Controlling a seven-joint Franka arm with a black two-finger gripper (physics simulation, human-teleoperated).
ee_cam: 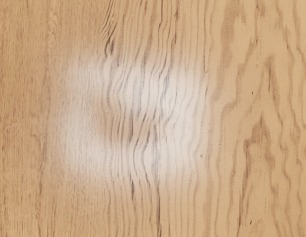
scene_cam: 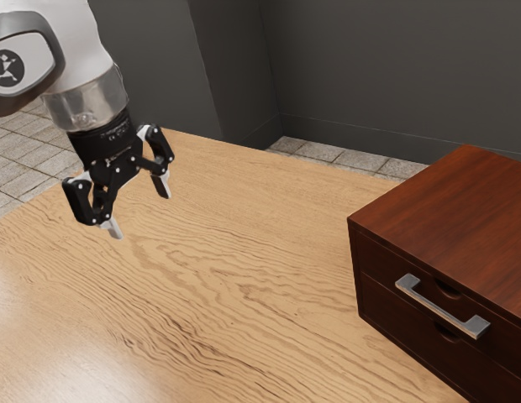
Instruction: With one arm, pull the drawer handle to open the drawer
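At the exterior view's left, the white arm [scene_cam: 71, 63] angles down over the wooden table [scene_cam: 244, 294], its black gripper [scene_cam: 140, 210] tilted and spread wide, holding nothing; the print on it is too small to read. Well apart, at the right, stands the dark drawer cabinet [scene_cam: 471, 210]. Its silver drawer handle [scene_cam: 441, 306] runs lengthwise along the front, facing the lower left.

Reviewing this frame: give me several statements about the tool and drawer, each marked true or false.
1. The tool is open and holds nothing. True.
2. The tool grips the handle. False: it hangs over bare table, well apart from the handle, toward the exterior view's left.
3. The handle is a silver bar on the dark wooden cabinet. True.
4. The drawer is pulled far out. False: its front sits flush with the cabinet.
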